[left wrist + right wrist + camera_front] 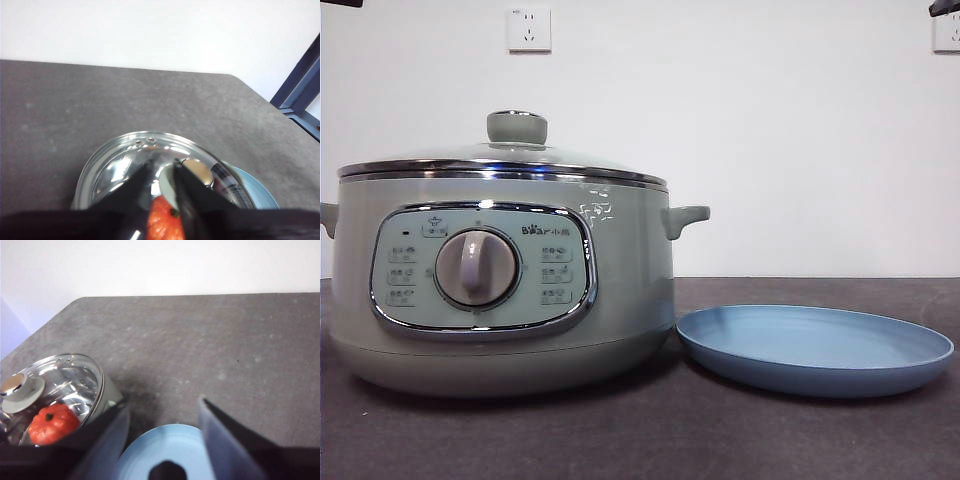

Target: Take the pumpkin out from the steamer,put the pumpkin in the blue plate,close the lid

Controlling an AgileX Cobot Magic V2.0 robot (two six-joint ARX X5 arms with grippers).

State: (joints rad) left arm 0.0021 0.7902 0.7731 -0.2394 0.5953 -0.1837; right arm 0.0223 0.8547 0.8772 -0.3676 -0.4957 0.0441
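The steamer (500,300) stands at the left of the table with the glass lid (500,160) shut on it, pale green knob (516,127) on top. The pumpkin (52,424) lies inside, seen through the glass; it also shows in the left wrist view (162,222). The blue plate (815,345) sits empty just right of the steamer. My left gripper (162,165) hangs above the lid (120,165), jaws a little apart, holding nothing. My right gripper (162,405) is open and empty above the plate (160,445). In the front view both arms show only as black tips at the top corners.
The dark grey table (720,440) stretches behind and in front of the steamer and plate. Wall sockets (528,28) sit on the white wall behind. A dark blue frame (300,95) stands past the table's far corner in the left wrist view.
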